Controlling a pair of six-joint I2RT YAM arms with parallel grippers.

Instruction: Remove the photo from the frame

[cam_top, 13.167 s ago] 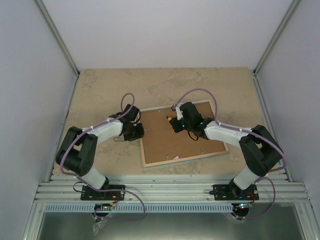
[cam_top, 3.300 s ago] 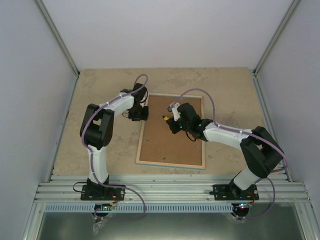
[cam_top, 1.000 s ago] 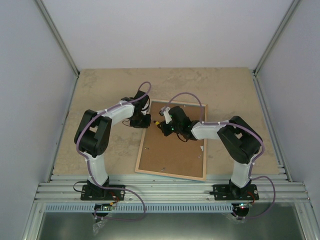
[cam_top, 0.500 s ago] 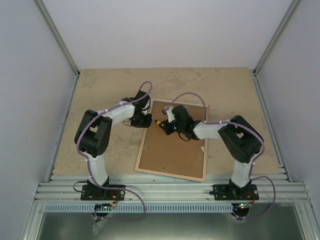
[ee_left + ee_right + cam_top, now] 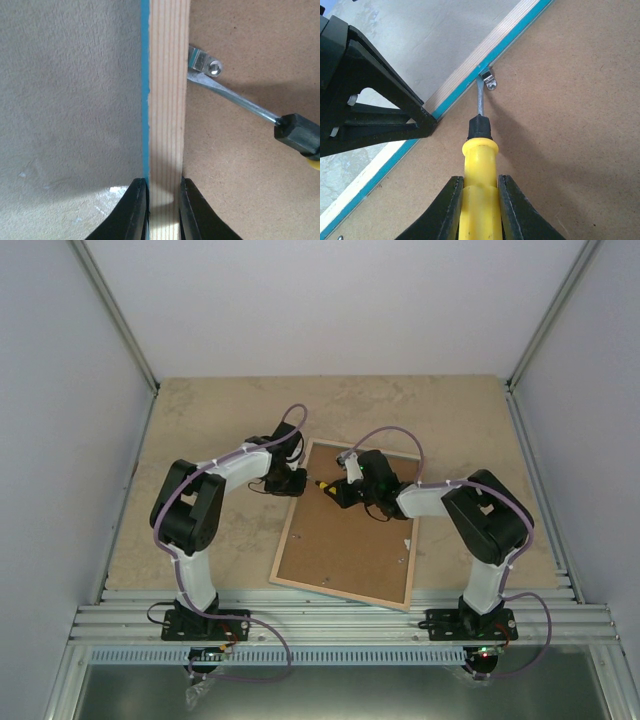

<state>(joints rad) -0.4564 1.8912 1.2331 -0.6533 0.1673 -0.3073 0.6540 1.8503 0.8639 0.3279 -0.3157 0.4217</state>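
The frame (image 5: pixel 345 540) lies face down on the table, brown fibreboard back up, with a light wood rim (image 5: pixel 167 100) and a turquoise edge. My left gripper (image 5: pixel 162 210) is shut on its left rim near the far corner (image 5: pixel 290 480). My right gripper (image 5: pixel 479 200) is shut on a yellow-handled screwdriver (image 5: pixel 479 165) whose metal tip touches a small metal retaining clip (image 5: pixel 489 81) at the rim; the clip (image 5: pixel 205 62) and the blade also show in the left wrist view. The photo is hidden under the backing.
More small clips sit along the frame's right (image 5: pixel 408 543) and near (image 5: pixel 328 581) edges. The beige stone-look table (image 5: pixel 200 420) is walled on three sides. The aluminium rail (image 5: pixel 340 625) with the arm bases runs along the near edge.
Over the earlier frames the frame has been turned from landscape to nearly upright. In the last second its far end has shifted slightly right, and the right gripper with the screwdriver has moved along with it.
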